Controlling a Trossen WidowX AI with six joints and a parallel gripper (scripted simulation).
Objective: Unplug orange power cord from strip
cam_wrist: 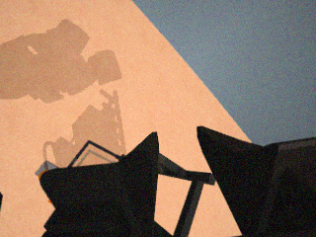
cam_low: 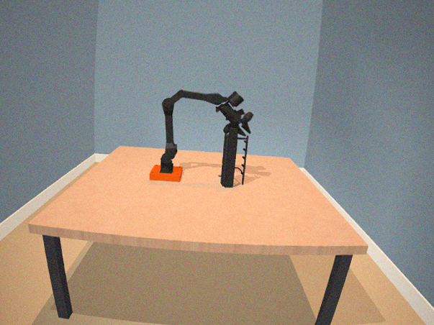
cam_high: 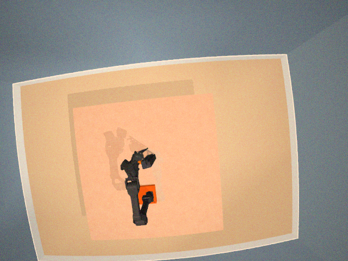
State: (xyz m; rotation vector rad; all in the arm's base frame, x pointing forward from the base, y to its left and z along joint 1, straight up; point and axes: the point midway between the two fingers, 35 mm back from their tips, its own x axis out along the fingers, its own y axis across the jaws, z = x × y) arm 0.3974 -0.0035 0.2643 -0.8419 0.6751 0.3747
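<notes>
Claw [cam_wrist: 178,138] part-spread, pinching nothing, poised over the top of the upright power strip [cam_low: 229,159] at frame centre. Plug barely visible; judged not yet gripped, so unplugging and release remain.

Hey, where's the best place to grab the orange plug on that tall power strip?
Grip the plug body, seen only as an orange speck near the top of the upright strip. Probably come from the wire side, jaws straddling it, since it seems to stick out sideways.
</notes>
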